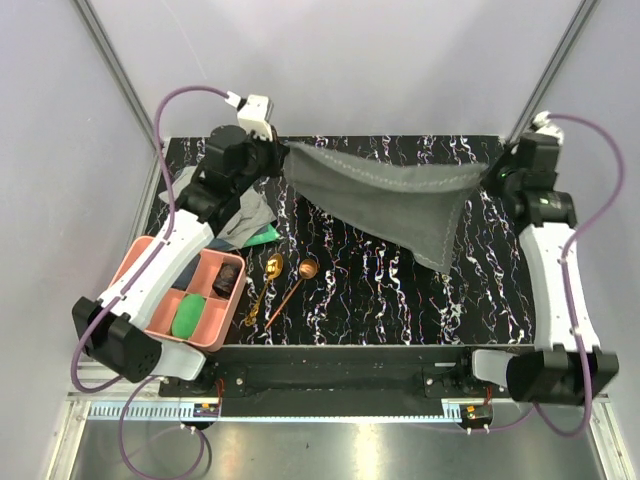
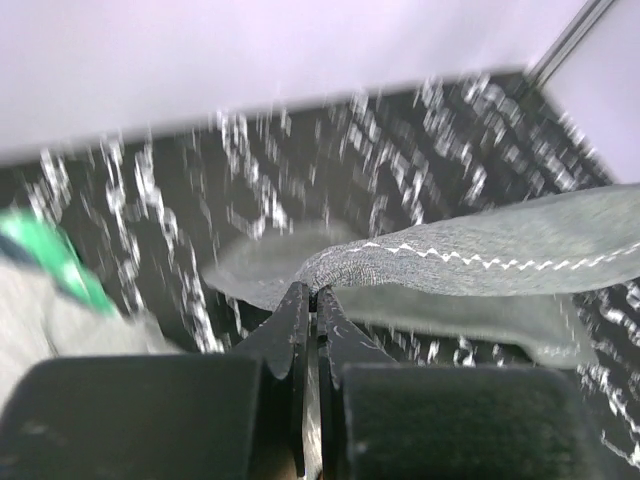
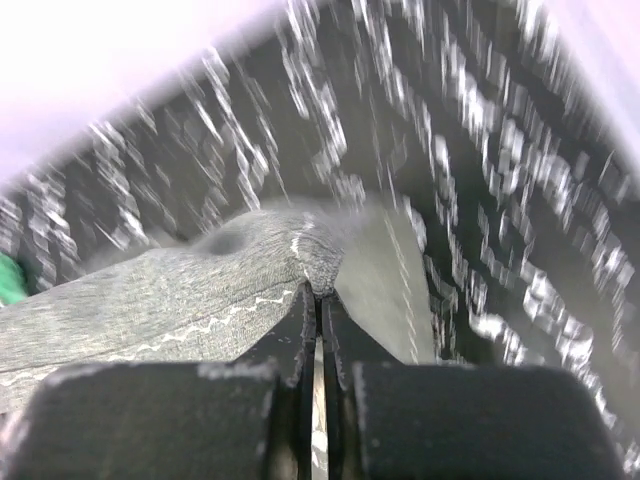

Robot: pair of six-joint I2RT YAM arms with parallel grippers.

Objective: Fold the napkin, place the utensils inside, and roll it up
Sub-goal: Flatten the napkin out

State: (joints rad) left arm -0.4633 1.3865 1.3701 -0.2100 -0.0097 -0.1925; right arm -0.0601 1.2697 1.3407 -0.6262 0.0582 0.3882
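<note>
The dark grey napkin (image 1: 390, 200) hangs stretched above the back of the table between both grippers, its lower corner drooping toward the table. My left gripper (image 1: 282, 150) is shut on its left corner; in the left wrist view the napkin (image 2: 480, 262) bunches at the left gripper (image 2: 312, 292). My right gripper (image 1: 487, 172) is shut on the right corner; in the right wrist view the napkin (image 3: 170, 290) meets the right gripper (image 3: 319, 292). The gold spoon (image 1: 272, 270) and the copper spoon (image 1: 303, 272) lie side by side on the table near the front left.
A pink compartment tray (image 1: 140, 262) holding a green item (image 1: 188, 315) and a dark block (image 1: 226, 280) sits at the front left. A lighter grey cloth over a green item (image 1: 255, 228) lies behind the tray. The table (image 1: 400, 300) is black marble-patterned.
</note>
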